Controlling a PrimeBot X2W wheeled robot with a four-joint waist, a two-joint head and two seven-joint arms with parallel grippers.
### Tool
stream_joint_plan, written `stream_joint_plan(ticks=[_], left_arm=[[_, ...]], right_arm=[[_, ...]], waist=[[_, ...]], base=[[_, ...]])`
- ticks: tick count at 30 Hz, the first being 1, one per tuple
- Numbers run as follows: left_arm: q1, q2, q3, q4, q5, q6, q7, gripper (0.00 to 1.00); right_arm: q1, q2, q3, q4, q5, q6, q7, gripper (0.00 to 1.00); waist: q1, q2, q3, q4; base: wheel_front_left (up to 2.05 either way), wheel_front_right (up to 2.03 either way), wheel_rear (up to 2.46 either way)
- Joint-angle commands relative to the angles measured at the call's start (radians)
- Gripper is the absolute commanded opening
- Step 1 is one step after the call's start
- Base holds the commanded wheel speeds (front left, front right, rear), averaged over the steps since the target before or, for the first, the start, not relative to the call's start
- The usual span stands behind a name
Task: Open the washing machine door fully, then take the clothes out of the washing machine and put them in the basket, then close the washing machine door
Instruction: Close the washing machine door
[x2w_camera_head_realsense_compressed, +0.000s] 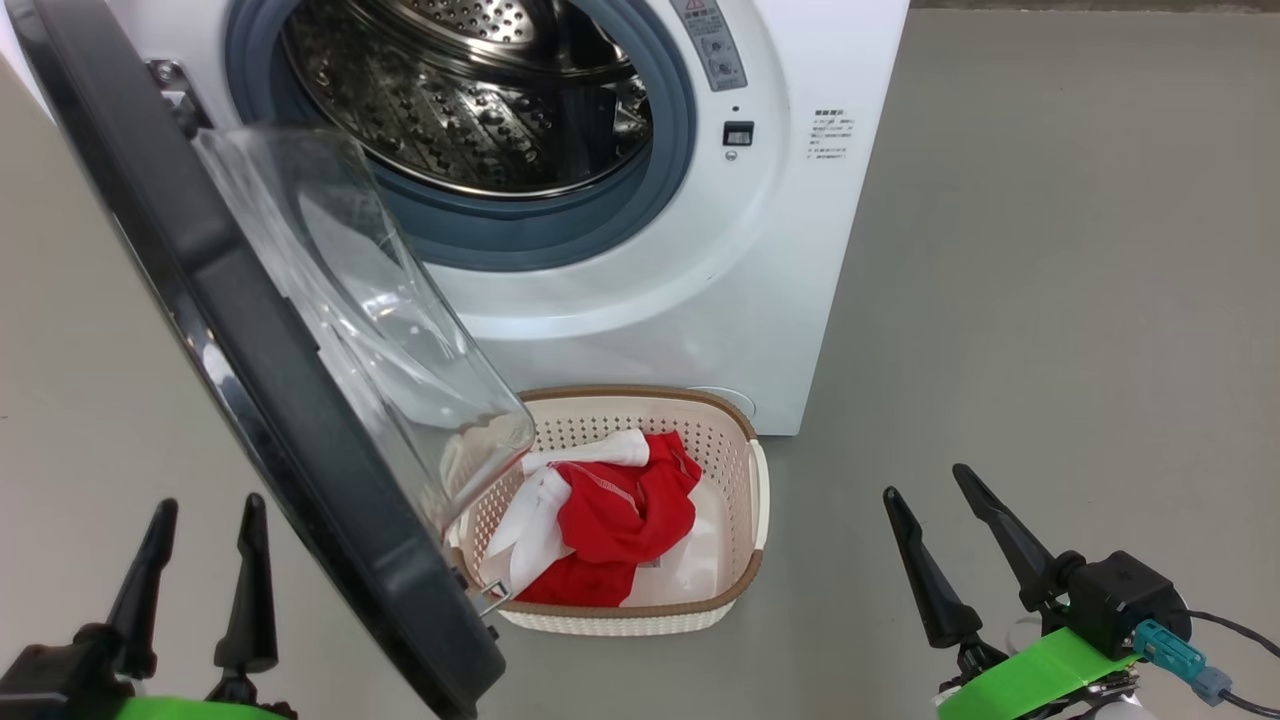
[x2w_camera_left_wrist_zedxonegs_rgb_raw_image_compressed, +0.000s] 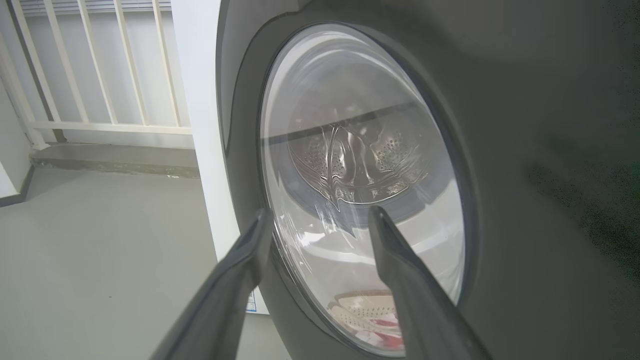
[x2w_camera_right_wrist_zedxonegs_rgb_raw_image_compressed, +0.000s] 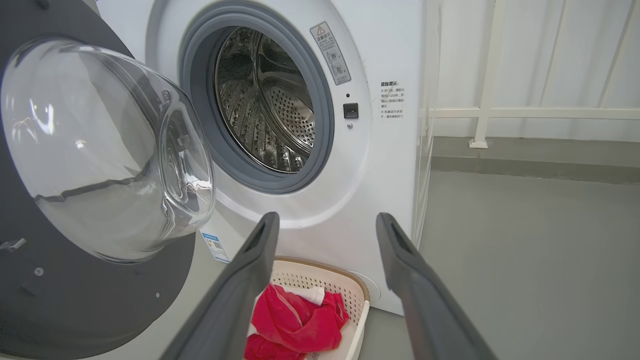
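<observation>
The white washing machine (x2w_camera_head_realsense_compressed: 640, 320) stands with its steel drum (x2w_camera_head_realsense_compressed: 470, 90) showing bare metal. Its black-rimmed door (x2w_camera_head_realsense_compressed: 250, 360) swings out toward me, its glass bowl (x2w_camera_head_realsense_compressed: 370, 310) bulging over the basket. The cream basket (x2w_camera_head_realsense_compressed: 745, 500) sits on the floor against the machine's front, holding the red and white clothes (x2w_camera_head_realsense_compressed: 610, 520). My left gripper (x2w_camera_head_realsense_compressed: 205, 515) is open at the lower left, close behind the door's outer face (x2w_camera_left_wrist_zedxonegs_rgb_raw_image_compressed: 525, 150). Right of the basket, my right gripper (x2w_camera_head_realsense_compressed: 925, 485) is open, aimed at the machine (x2w_camera_right_wrist_zedxonegs_rgb_raw_image_compressed: 380, 200) and clothes (x2w_camera_right_wrist_zedxonegs_rgb_raw_image_compressed: 295, 322).
Grey floor (x2w_camera_head_realsense_compressed: 1050, 300) spreads to the right of the machine and to the left of the door. A white railing (x2w_camera_right_wrist_zedxonegs_rgb_raw_image_compressed: 530, 112) runs behind on the right wrist view, and another railing (x2w_camera_left_wrist_zedxonegs_rgb_raw_image_compressed: 100, 125) stands beyond the machine's side.
</observation>
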Motion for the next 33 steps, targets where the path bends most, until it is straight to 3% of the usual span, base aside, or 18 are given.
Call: stream_joint_plan(ticks=[1,11,33], left_arm=[[-0.02,0.015,0.045,-0.009,0.019,0.014,-0.013,1.0],[0.009,-0.031,0.049,0.02,0.066,0.034,-0.029,1.0],[0.021,-0.115,0.112,0.003,0.171,0.0,-0.03,1.0]], right_arm=[[-0.039,-0.006,0.019,-0.027,-0.007,0.006,-0.006,1.0],[-0.036,-0.004,0.011,-0.032,-0.01,0.006,-0.006,1.0],[-0.042,-0.006,0.011,-0.034,-0.011,0.006,-0.006,1.0]], waist=[[0.0,0.0,0.0,-0.003],[0.0,0.0,0.001,-0.005],[0.0,0.0,0.014,0.011]], base=[[0.0,0.0,0.0],[0.0,0.0,0.0],[0.0,0.0,0.0]])
